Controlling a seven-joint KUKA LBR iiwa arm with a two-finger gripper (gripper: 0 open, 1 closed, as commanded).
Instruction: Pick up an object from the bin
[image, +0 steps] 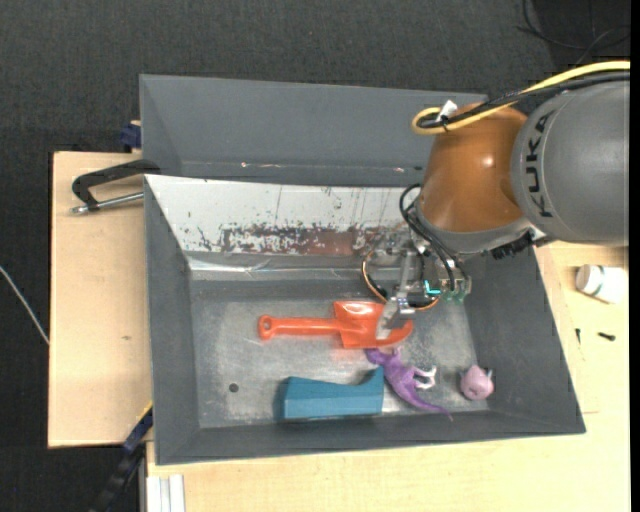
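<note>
- Over right middle of bin (222, 352): tool (397, 318) low on scoop end of orange toy shovel (318, 326), presumably because the raised rim offers grip.
- Tool opening: cannot tell.

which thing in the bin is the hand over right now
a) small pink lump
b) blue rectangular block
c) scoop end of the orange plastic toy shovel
c: the hand is at the scoop end of the orange plastic toy shovel, apart from the blue rectangular block and the small pink lump.
</note>
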